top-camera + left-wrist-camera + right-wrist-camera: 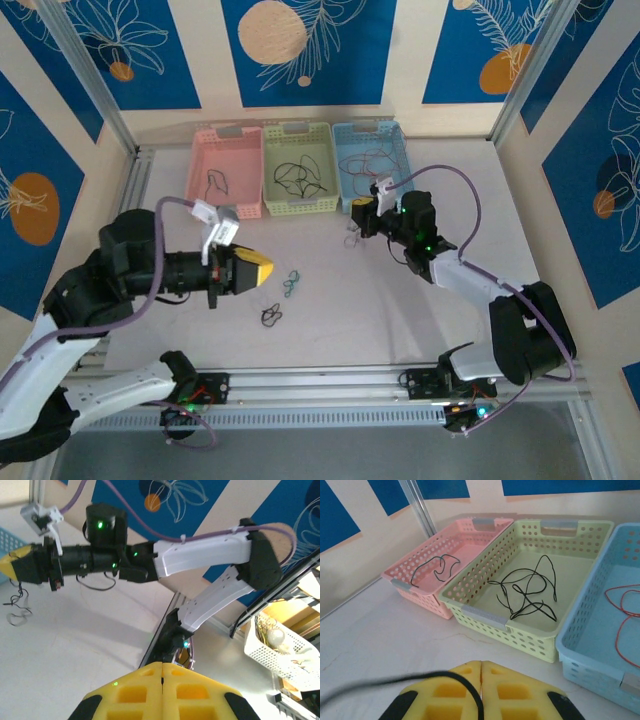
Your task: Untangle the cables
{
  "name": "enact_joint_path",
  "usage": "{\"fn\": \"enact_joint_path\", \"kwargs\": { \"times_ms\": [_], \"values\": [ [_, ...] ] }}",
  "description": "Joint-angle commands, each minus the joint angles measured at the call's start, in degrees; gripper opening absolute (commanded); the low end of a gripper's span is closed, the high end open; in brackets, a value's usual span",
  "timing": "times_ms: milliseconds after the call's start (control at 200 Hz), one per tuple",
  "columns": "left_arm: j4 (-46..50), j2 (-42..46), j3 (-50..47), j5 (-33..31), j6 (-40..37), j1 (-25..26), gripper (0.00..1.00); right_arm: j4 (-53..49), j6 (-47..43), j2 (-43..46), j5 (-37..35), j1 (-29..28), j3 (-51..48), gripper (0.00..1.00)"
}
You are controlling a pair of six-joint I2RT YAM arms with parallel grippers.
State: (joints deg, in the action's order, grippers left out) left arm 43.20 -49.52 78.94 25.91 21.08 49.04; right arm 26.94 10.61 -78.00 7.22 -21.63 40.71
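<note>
Right gripper [481, 666] has its yellow padded jaws pinched tight on a thin black cable [395, 680] that runs off to its left. Pale green perforated plastic basket [515, 632] with more black wires [530, 592] sits straight ahead of it. Left gripper [264, 268] is closed and looks empty, with a small teal wire tangle [292, 285] just off its tip.

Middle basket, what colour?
Pale yellow-green. The middle basket shows best in the right wrist view.

1. No lettering, number or brand mark can be read on the pink basket [420, 597], the green basket [520, 632] or the blue basket [590, 665].
2. The wall panels [300, 40] behind the baskets carry leaf-and-circle patterns, without words.
</note>
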Motion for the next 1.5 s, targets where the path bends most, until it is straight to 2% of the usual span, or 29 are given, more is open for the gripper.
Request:
{"fn": "enact_joint_path", "kwargs": {
  "times_ms": [0, 310, 435, 575, 700, 905, 1155, 1496],
  "values": [
    [1.7, -0.6, -1.7, -0.2, 0.5, 0.3, 0.0, 1.8, 0.4, 2.8, 4.2, -0.4, -0.2, 0.08],
    [-2.4, -2.1, -8.1, -1.6, 1.2, 0.3, 0.0, 1.0, -0.6, 12.7, 12.8, -4.8, -3.2, 0.06],
    [-4.9, -3.3, -9.8, -1.4, 1.6, 0.3, 0.39, -0.7, -2.5, 16.5, 14.1, -7.3, -4.3, 0.05],
    [-8.7, -4.7, -11.5, 1.0, 3.4, 0.3, 0.57, -3.3, -8.4, 21.0, 15.3, -11.7, -5.7, 0.05],
    [-10.6, -4.4, -13.0, 2.0, 3.9, 0.3, 0.64, -3.4, -11.5, 23.6, 15.6, -15.0, -7.0, 0.05],
    [-10.1, -3.7, -14.0, 1.0, 3.3, 0.3, 0.67, -4.6, -11.6, 25.4, 18.2, -16.6, -6.6, 0.05],
    [-13.8, -2.7, -15.6, 5.4, 3.8, 0.3, 0.66, -3.8, -11.6, 28.3, 20.5, -17.2, -7.4, 0.04],
    [-12.9, -2.7, -16.8, 3.8, 2.1, 0.2, 0.69, -5.2, -10.6, 29.5, 21.0, -18.1, -7.6, 0.04]
  ]
}}
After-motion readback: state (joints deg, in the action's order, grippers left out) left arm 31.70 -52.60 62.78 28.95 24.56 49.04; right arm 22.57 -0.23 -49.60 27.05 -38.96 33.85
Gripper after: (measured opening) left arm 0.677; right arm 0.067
